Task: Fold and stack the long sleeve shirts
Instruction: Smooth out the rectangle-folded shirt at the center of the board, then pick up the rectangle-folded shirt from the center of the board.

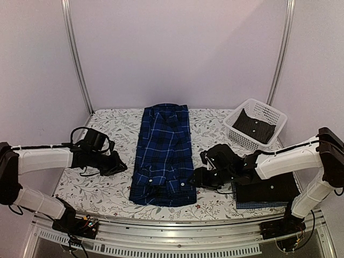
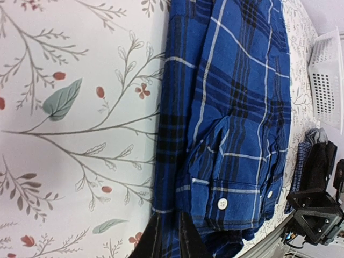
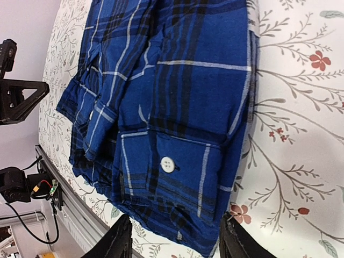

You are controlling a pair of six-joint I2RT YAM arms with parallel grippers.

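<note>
A floral tablecloth [image 1: 107,121] between pale walls [image 1: 177,48] bears the plaid shirt [image 1: 164,156], folded lengthwise at centre. Only the top view shows a black shirt [image 1: 252,126] in the basket [image 1: 271,114]. The right gripper's [image 1: 196,179] fingers stand apart at the shirt's hem. Whether the left gripper [image 1: 121,167] is parted or closed, I cannot tell.

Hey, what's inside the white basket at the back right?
A black shirt with white buttons lies in the basket. Whatever might sit beneath it is covered.

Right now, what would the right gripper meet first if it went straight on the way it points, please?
Probably the buttoned cuff of the dark blue plaid shirt, just ahead of the right gripper, though depth is unclear.
</note>
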